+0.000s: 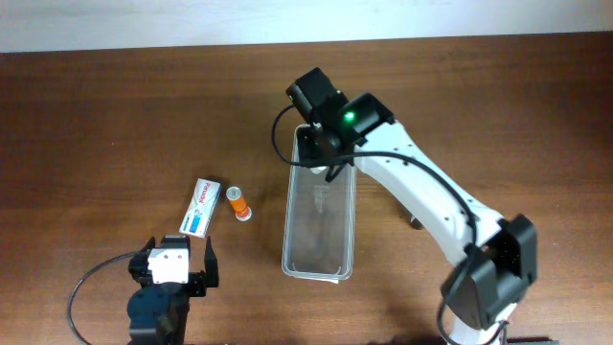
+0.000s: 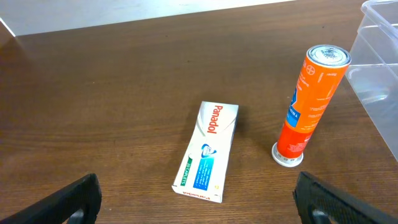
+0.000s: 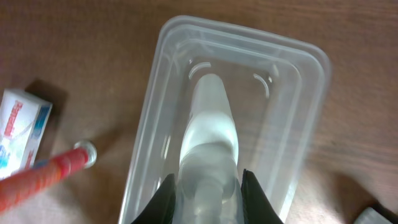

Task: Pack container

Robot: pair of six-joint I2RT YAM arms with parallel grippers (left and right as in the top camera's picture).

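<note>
Over the far end of the container (image 1: pixel 289 216), my right pincer (image 3: pixel 208 186) is clamped on a whitish bottle (image 3: pixel 210 118) pointing into it. My left pincer (image 1: pixel 177 254) gapes, well apart.

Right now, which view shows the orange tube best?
Left wrist: the orange tube appears whole and close, with its label visible. Overhead shows it small. Right wrist shows only a blurred part at the frame edge.
</note>
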